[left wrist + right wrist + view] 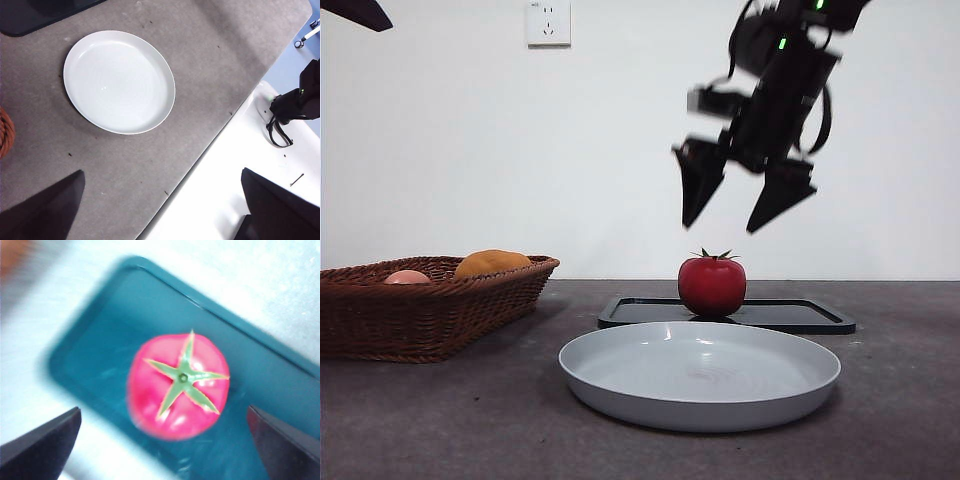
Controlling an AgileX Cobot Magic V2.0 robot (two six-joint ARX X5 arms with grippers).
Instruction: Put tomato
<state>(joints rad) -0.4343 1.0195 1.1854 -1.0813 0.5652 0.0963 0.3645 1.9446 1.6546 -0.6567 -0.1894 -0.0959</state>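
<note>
The tomato [712, 285], glossy red with a green star stem, sits on the dark tray [800, 317] behind the grey plate [700, 373]. My right gripper [745, 205] hangs open in the air above the tomato, a little to its right, touching nothing. Its wrist view looks straight down on the tomato [178, 386] lying on the tray [100, 340], between the spread jaws, with the right gripper [165, 440] open. My left gripper [162, 205] is open and high over the near table edge, with the empty plate [119, 81] below it. In the front view that arm is only a black tip [355, 13].
A brown wicker basket [420, 310] stands at the left, holding an orange-yellow fruit [492, 263] and a pale pink fruit [407, 277]. A wall socket [548, 22] is on the white wall behind. The table edge [200, 155] runs beside the plate.
</note>
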